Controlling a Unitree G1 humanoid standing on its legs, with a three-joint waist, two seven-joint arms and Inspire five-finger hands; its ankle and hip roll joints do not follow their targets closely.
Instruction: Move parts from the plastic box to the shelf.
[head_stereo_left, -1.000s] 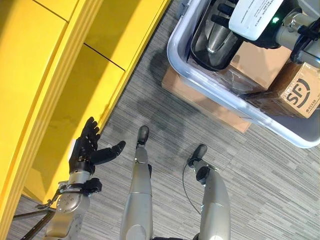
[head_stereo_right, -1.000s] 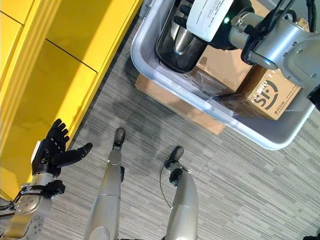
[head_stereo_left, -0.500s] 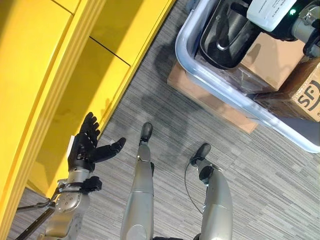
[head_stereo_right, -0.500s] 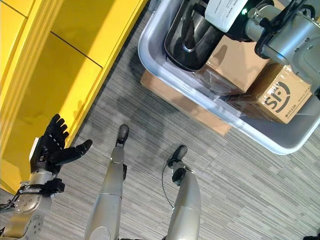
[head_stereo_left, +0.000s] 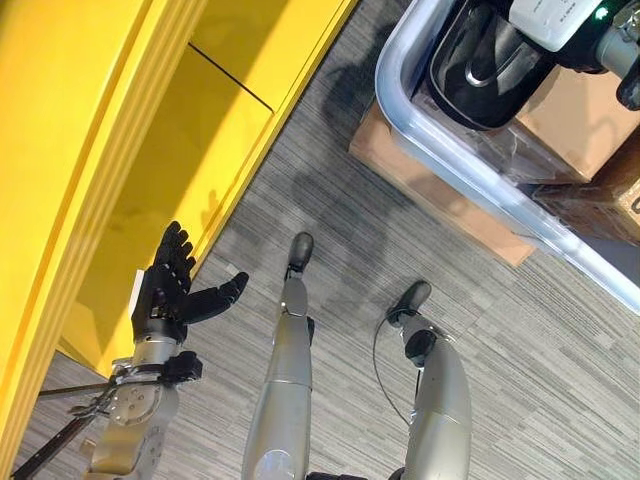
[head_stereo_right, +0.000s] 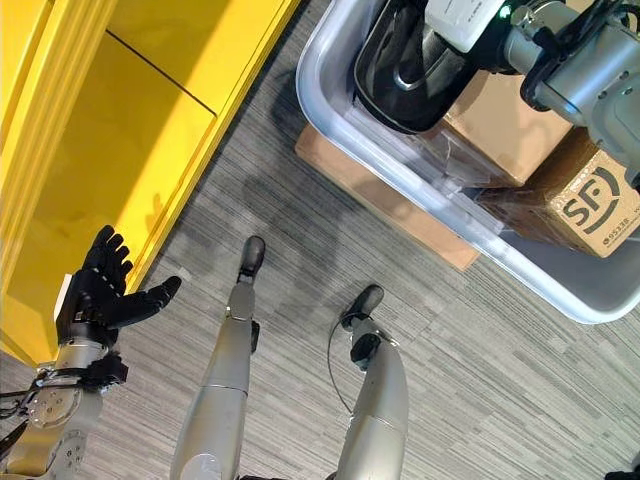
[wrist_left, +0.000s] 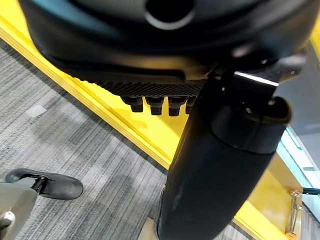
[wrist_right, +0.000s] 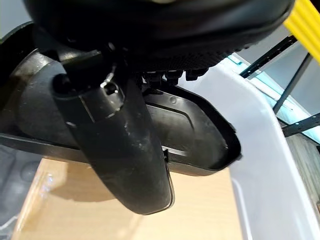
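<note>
Right robot hand (wrist_right: 120, 145) at the black part (head_stereo_right: 405, 70) in the plastic box (head_stereo_right: 340, 110)
Its grip could not be told; the left robot hand (head_stereo_left: 165, 295) hung spread by the yellow shelf (head_stereo_left: 150, 170).

Silver-grey arms, black hands.
Left hand (head_stereo_left: 165, 300) ribbed black with a white side patch; right hand (wrist_right: 120, 135) glossy black.

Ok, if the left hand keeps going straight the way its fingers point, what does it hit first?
Most likely the yellow shelf. The left hand is open, fingers straight and aimed at the shelf's front edge, with nothing visible between. Depth is unclear, so how near it is I cannot tell.
</note>
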